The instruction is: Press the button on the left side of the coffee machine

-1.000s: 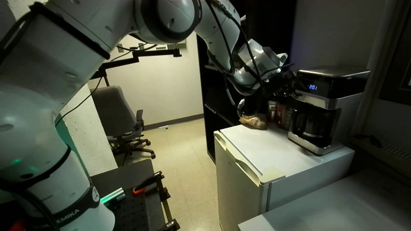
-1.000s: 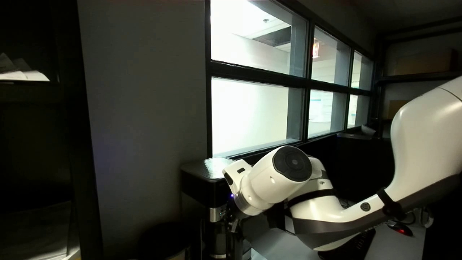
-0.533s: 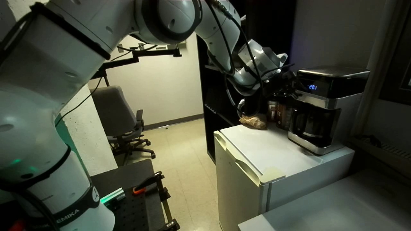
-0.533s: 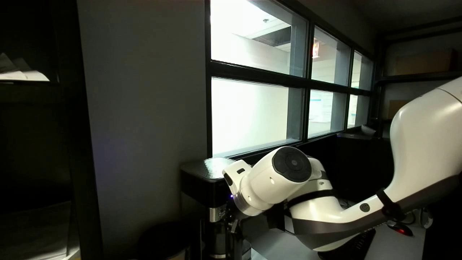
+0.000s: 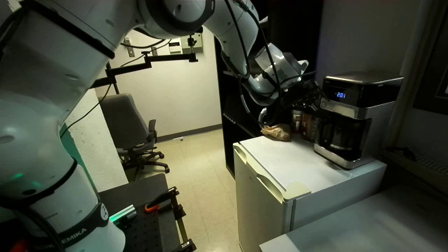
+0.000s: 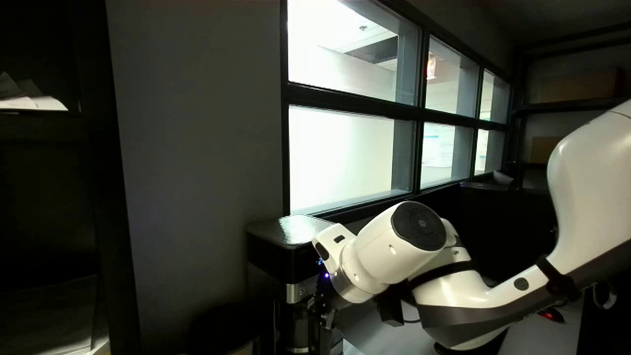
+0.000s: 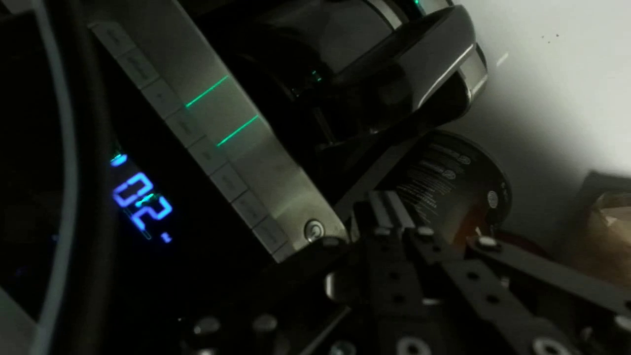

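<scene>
Fingers [image 7: 378, 209] stood together low in the wrist view, near a round button [image 7: 314, 230] on the coffee machine [image 7: 276, 170]; a cable [image 7: 87, 172] partly hid its display [image 7: 157, 209].

– Right corner of the counter [image 5: 294, 161]?
– Coffee machine [image 5: 360, 111], upright, blue digits [image 5: 340, 95] lit.
– Left corner?
– Crumpled brown bag [image 5: 277, 132] nearby. Containers [image 5: 309, 127] toward the far edge, between bag and machine.
– Gripper [image 5: 314, 106]?
– Above counter height, just beside the machine's upper front. Too dark to tell if touching.
</scene>
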